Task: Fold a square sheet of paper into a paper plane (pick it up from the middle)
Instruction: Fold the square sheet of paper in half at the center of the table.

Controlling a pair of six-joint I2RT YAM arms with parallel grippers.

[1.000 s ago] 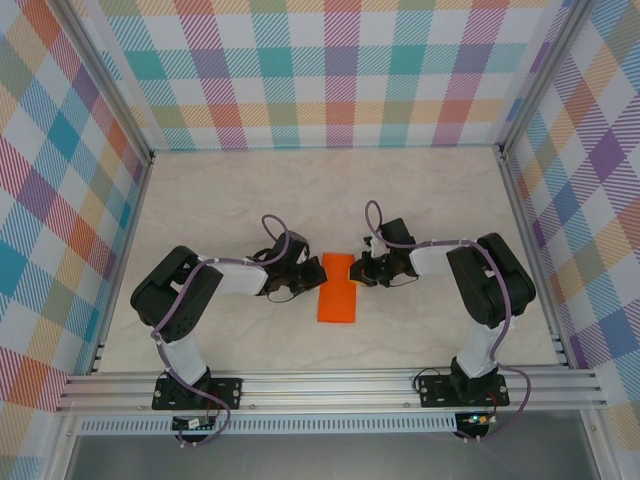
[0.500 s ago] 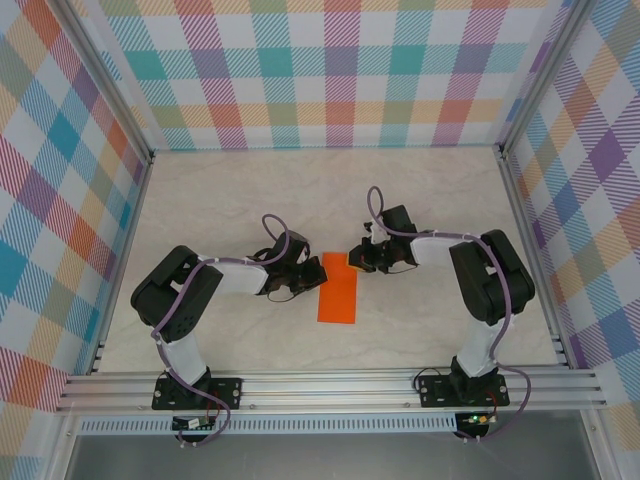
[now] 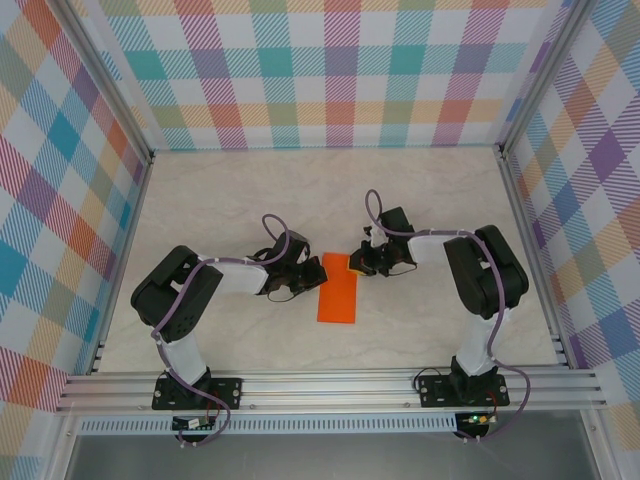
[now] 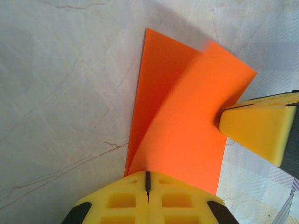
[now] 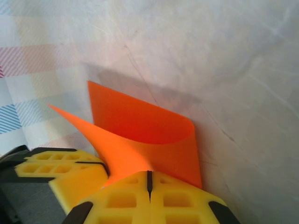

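Pinching the folded orange paper (image 3: 338, 297) at mid-frame on the bench (image 3: 250, 200), my left jaws and right jaws are both clenched on its upper end from either side; its long axis runs straight down the frame.

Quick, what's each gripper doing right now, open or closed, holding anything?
Left gripper: closed, pinching an edge of the orange sheet of paper.
Right gripper: closed, pinching the same sheet's lifted flap.
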